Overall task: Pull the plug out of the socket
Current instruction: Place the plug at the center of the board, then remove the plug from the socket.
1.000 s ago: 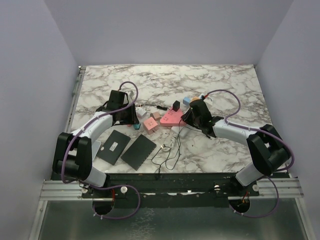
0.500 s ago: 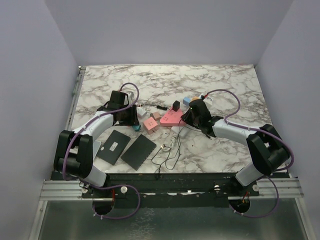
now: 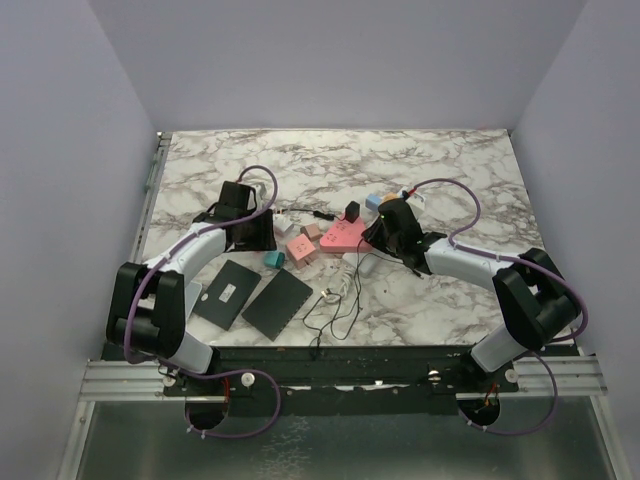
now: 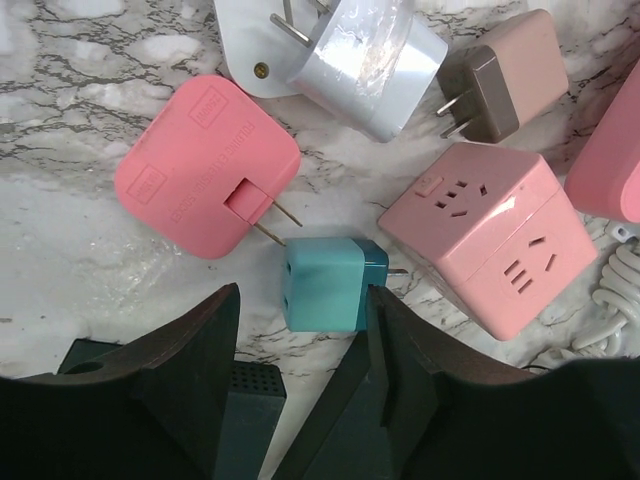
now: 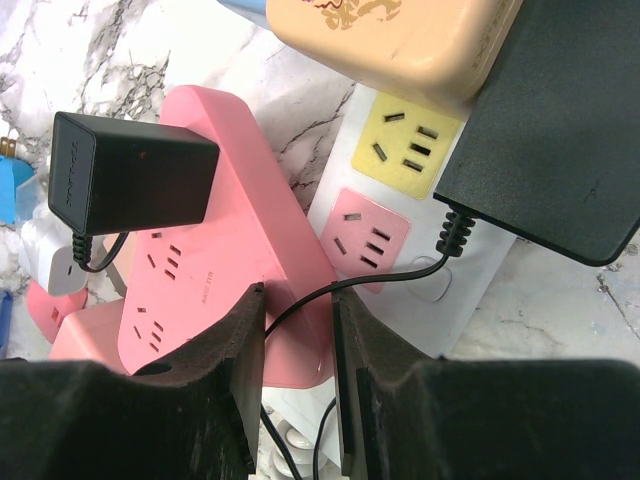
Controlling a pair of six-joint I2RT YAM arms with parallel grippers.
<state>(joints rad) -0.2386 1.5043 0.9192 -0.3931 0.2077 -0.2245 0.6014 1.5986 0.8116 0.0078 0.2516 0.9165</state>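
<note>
Gripping the edge of the pink power strip (image 5: 470,270), mid-desk (image 3: 450,170) on the right arm's side, with the right gripper (image 5: 297,300), a thin black cord (image 5: 400,272) passing across it. Judging the big black adapter (image 5: 560,120), seated beside the yellow outlet (image 5: 405,140) and the pink outlet (image 5: 365,225), to be the plug: shifting onto it, closing across its flat sides, pulling straight out along the prongs, never tugging the cord. Holding the left gripper (image 4: 300,320) wide open over a loose teal plug (image 4: 325,285) beside a pink cube socket (image 4: 485,240); likely paying off: pressing the white strip down with it, stopping any lift.
</note>
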